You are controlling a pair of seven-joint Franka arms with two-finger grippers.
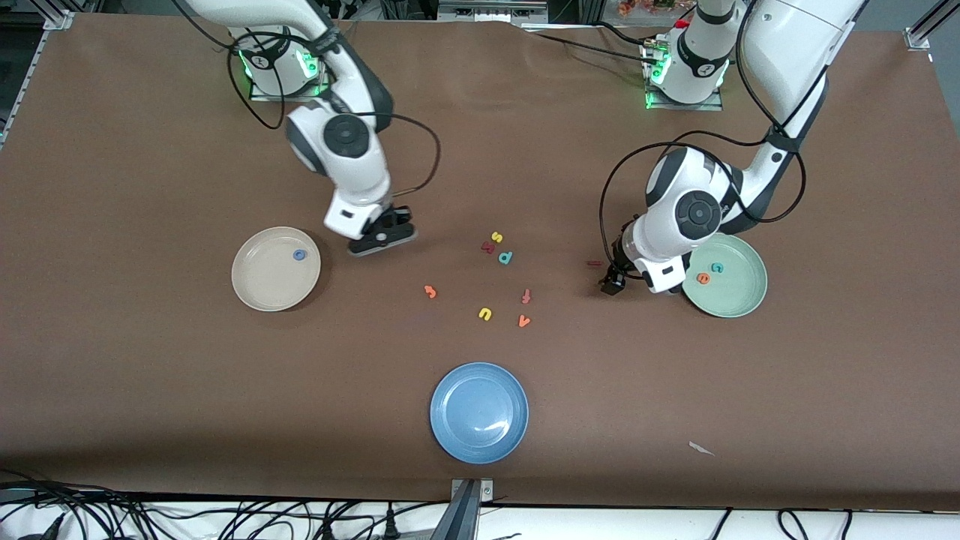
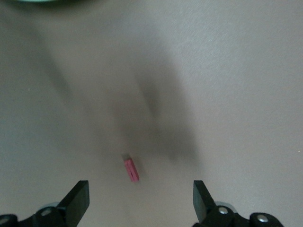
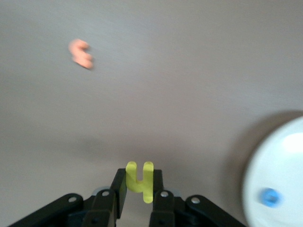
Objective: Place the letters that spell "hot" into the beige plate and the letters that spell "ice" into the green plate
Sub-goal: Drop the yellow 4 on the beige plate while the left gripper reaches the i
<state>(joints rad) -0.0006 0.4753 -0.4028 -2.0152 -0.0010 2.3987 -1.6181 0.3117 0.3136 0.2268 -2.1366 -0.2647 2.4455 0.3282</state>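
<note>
While my right gripper (image 3: 138, 189) pinches the yellow h (image 3: 140, 180) beside the beige plate (image 1: 259, 289), my left gripper (image 2: 141, 201) hangs wide open over the red i (image 2: 131, 170), near the green plate (image 1: 742, 296).

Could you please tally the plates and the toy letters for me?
Plates: 3 (beige plate, green plate, blue plate)
Letters in plates: 3 (blue o, teal c, orange e)
Loose letters: 8 (yellow s, yellow u, teal d, orange t, orange v, red-orange letter, dark red i, dark red letter)
Letters in the right gripper: 1 (yellow h)
Total: 15
</note>
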